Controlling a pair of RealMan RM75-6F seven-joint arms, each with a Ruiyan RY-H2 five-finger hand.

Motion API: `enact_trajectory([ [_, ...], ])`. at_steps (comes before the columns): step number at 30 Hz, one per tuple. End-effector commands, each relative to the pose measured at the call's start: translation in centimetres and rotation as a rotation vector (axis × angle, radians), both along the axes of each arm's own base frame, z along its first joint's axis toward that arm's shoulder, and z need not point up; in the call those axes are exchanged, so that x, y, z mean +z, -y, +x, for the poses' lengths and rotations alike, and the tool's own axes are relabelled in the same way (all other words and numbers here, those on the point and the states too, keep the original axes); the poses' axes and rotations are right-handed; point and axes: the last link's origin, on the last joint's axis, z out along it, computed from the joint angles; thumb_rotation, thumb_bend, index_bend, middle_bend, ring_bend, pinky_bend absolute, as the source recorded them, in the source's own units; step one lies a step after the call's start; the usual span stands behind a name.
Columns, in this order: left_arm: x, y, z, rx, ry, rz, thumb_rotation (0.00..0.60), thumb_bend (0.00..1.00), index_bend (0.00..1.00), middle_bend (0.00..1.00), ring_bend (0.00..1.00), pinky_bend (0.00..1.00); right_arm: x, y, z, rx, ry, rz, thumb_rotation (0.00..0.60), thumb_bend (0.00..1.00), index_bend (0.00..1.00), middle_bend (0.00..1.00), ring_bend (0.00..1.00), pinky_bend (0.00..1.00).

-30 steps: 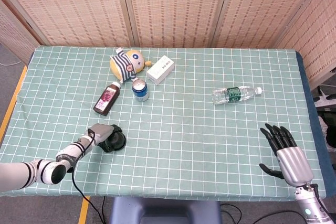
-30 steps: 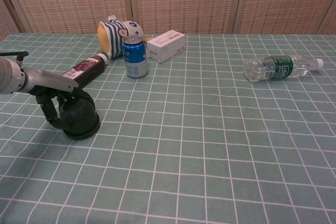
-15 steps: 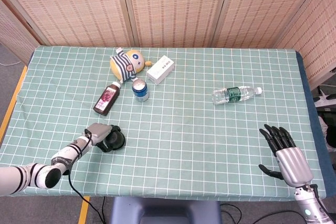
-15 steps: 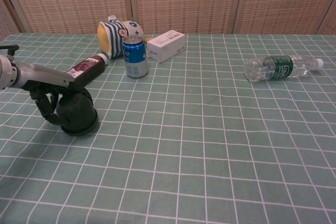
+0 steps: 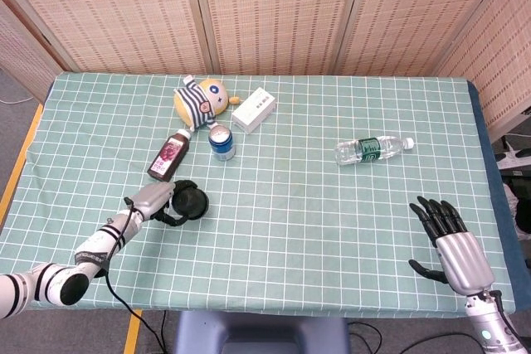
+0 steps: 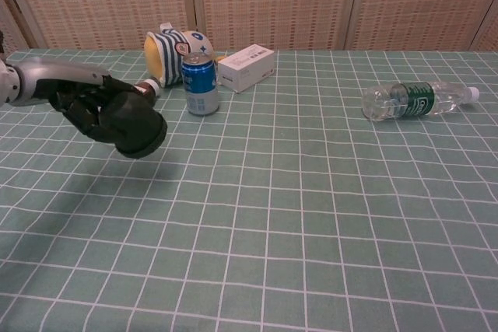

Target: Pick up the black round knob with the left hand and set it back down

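Observation:
My left hand (image 5: 158, 202) (image 6: 84, 104) grips the black round knob (image 5: 191, 201) (image 6: 136, 124) and holds it clear of the green checked table (image 5: 315, 205), tilted with its flat base facing right. The knob's shadow lies on the cloth below it in the chest view. My right hand (image 5: 452, 244) hovers at the near right corner of the table with its fingers spread and nothing in it; the chest view does not show it.
Behind the knob lie a dark juice bottle (image 5: 169, 156), a blue can (image 5: 221, 142) (image 6: 199, 85), a striped plush toy (image 5: 199, 100) (image 6: 167, 50) and a white box (image 5: 254, 110) (image 6: 246, 67). A clear water bottle (image 5: 373, 149) (image 6: 416, 99) lies at the right.
The left hand has lifted the knob off the table and carried it up and a little to the right, tilting it. The right hand has not moved.

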Motion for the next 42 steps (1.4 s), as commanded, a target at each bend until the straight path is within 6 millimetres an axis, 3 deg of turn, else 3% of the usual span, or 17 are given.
enact_trajectory([
  [1,3.7,-0.3,0.8,0.151,0.689,0.181,0.600,0.43,0.88,0.85,0.57,0.41,0.0,0.0,0.0,0.000,-0.001,-0.002,0.600,0.10,0.00,0.00,0.00,0.00],
  [3,4.6,-0.4,0.2,0.213,0.909,0.182,0.600,0.43,0.88,0.85,0.57,0.41,-0.1,0.0,0.0,-0.002,-0.002,0.000,0.600,0.10,0.00,0.00,0.00,0.00],
  [8,6.8,-0.9,-0.5,0.308,1.242,0.149,0.600,0.43,0.88,0.84,0.55,0.41,-0.3,0.0,0.0,0.000,-0.006,0.008,0.600,0.10,0.00,0.00,0.00,0.00],
  [13,8.2,-1.2,-1.1,0.276,1.338,0.235,0.600,0.43,0.88,0.84,0.55,0.45,-0.1,-0.1,0.1,-0.001,0.002,-0.004,0.600,0.10,0.00,0.00,0.00,0.00],
  [17,8.0,-1.0,-1.5,0.273,1.279,0.234,0.600,0.43,0.88,0.84,0.55,0.46,-0.2,-0.1,0.1,-0.001,0.000,0.001,0.600,0.10,0.00,0.00,0.00,0.00],
  [20,7.5,-0.9,-1.7,0.247,1.191,0.224,0.600,0.43,0.88,0.84,0.55,0.46,-0.2,-0.1,0.1,-0.001,-0.001,0.007,0.600,0.10,0.00,0.00,0.00,0.00],
  [28,5.4,-0.4,-2.6,0.013,0.756,0.290,0.600,0.43,0.89,0.85,0.56,0.48,-0.1,-0.2,0.1,-0.002,0.002,0.000,0.600,0.10,0.00,0.00,0.00,0.00],
  [37,4.3,0.8,-6.3,-0.259,-0.059,0.175,0.600,0.43,0.88,0.83,0.56,0.50,-0.1,-0.1,0.0,-0.001,-0.002,0.007,0.600,0.10,0.00,0.00,0.00,0.00],
  [42,4.3,0.1,-7.2,-0.384,-0.367,0.235,0.600,0.45,0.89,0.84,0.57,0.48,0.1,-0.1,0.1,-0.001,-0.001,-0.003,0.600,0.10,0.00,0.00,0.00,0.00],
])
